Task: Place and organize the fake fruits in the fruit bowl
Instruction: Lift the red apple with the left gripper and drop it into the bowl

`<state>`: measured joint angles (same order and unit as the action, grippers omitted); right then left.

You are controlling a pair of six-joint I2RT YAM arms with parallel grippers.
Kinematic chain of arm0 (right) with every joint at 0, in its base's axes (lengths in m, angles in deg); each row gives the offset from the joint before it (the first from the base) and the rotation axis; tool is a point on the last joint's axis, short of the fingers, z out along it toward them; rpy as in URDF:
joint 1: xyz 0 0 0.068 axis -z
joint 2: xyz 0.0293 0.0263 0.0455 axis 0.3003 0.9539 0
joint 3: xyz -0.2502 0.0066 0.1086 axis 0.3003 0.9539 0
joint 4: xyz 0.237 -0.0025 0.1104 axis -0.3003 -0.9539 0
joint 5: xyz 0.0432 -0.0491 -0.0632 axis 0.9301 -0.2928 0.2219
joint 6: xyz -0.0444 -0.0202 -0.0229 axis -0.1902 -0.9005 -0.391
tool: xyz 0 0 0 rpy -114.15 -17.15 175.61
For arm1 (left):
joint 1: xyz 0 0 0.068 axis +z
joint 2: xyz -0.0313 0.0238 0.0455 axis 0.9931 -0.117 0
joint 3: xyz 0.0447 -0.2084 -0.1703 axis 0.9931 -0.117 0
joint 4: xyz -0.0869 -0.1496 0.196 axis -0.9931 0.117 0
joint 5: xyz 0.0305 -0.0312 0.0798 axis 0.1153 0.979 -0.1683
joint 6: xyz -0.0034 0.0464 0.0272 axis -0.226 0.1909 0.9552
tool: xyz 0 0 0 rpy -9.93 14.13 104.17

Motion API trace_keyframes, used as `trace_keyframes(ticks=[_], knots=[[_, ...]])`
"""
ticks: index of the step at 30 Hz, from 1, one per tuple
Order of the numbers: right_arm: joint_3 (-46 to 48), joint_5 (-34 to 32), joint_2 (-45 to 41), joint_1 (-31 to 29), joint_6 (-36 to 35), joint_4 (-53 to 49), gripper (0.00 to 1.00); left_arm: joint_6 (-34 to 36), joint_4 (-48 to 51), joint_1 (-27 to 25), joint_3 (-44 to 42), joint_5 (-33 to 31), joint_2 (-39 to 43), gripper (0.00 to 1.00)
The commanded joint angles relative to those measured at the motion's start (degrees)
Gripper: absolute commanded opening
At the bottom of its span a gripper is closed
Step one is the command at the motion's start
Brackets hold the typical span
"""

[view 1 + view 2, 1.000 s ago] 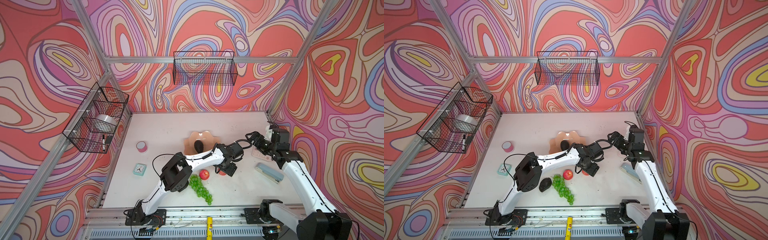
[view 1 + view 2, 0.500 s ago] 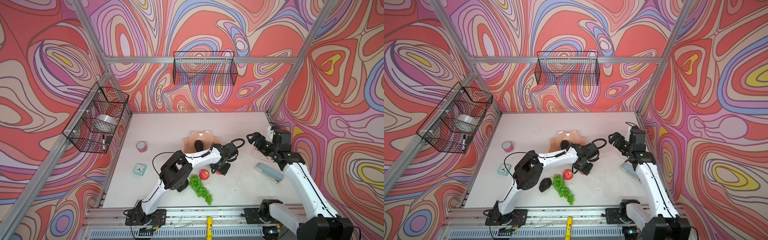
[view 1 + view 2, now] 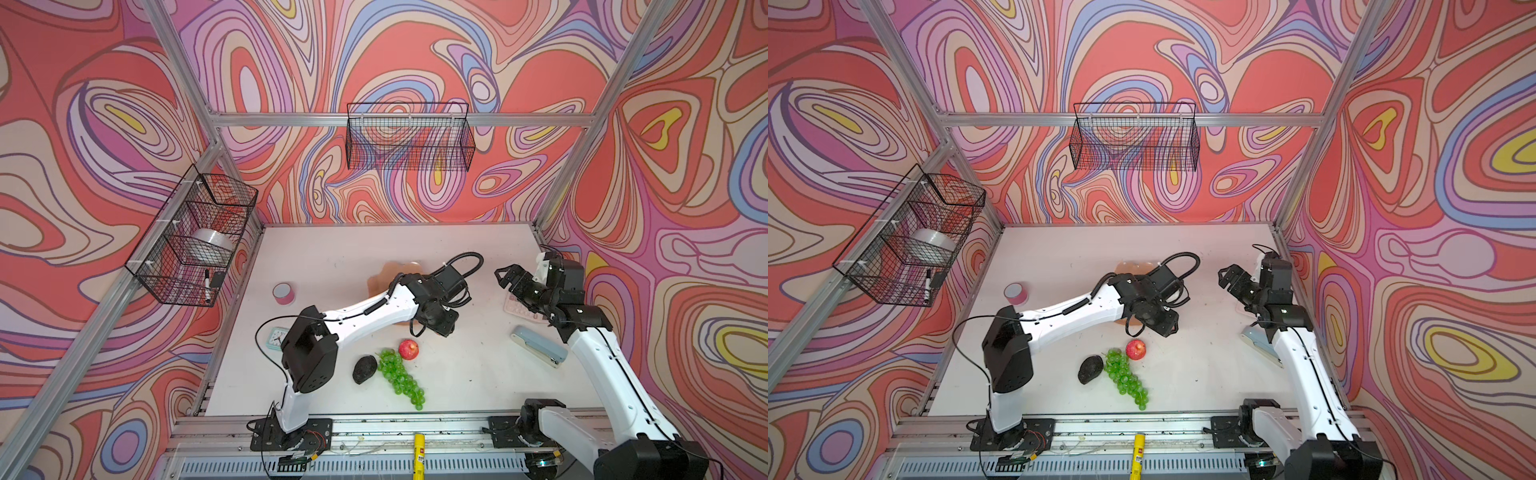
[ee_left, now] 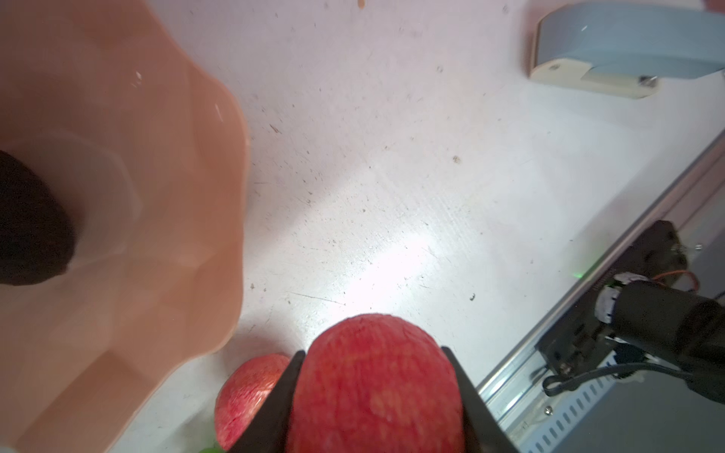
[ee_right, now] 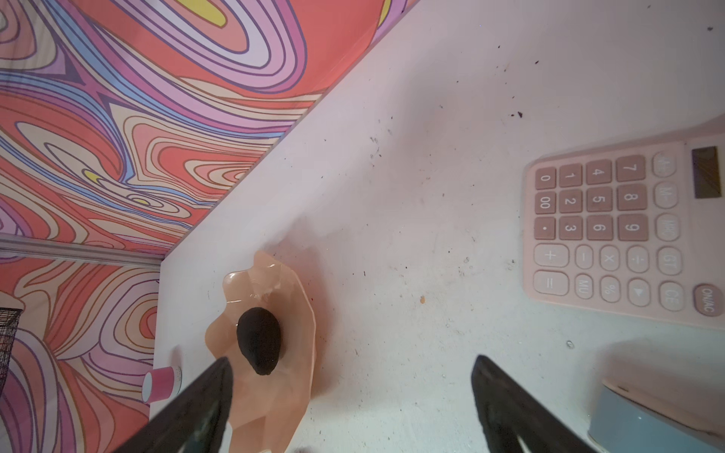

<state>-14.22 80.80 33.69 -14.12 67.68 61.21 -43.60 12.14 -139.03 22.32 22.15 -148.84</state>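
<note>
My left gripper (image 4: 374, 351) is shut on a red apple (image 4: 376, 392), held beside the rim of the peach-pink fruit bowl (image 4: 157, 196). In both top views the gripper (image 3: 436, 320) hides that apple, and the left arm covers much of the bowl (image 3: 390, 270). One dark avocado (image 5: 259, 339) lies inside the bowl. On the table near the front lie a second red apple (image 3: 408, 349), another avocado (image 3: 365, 368) and the green grapes (image 3: 401, 378). My right gripper (image 3: 509, 276) hovers open and holds nothing, right of the bowl (image 5: 302, 313).
A pink calculator (image 3: 519, 309) and a blue-grey stapler (image 3: 538, 345) lie under the right arm. A pink tape roll (image 3: 284, 293) and a small clock (image 3: 276, 336) sit on the left. Wire baskets (image 3: 409, 137) hang on the walls. A glue stick (image 3: 419, 453) lies on the front rail.
My left gripper has closed on the apple and shifted a little left toward the bowl. The right gripper has drawn back slightly to the right and stays open.
</note>
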Motion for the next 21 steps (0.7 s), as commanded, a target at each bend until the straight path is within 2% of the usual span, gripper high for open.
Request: trace_keyframes(ticks=[1,5,9,18,21], knots=[[-2.06,-2.2,-2.27,0.25,-0.89,-1.1,0.98,2.14,-1.55,2.45,-0.92,1.03,4.49,0.34],[-2.1,-2.57,-2.87,0.25,-1.45,-1.36,0.98,3.99,-1.94,5.8,1.51,-2.33,4.3,0.35],[-1.21,-2.08,-3.23,0.25,-1.82,-1.74,0.97,4.94,-2.73,10.06,4.38,-3.07,-0.65,0.35],[1.02,-0.59,-2.4,0.16,-2.94,-2.35,0.94,5.84,-2.74,11.74,13.09,-8.71,-14.08,0.37],[2.02,1.16,-1.99,0.01,-2.94,-2.58,0.92,5.18,-3.27,12.38,13.46,-9.01,-16.73,0.38]])
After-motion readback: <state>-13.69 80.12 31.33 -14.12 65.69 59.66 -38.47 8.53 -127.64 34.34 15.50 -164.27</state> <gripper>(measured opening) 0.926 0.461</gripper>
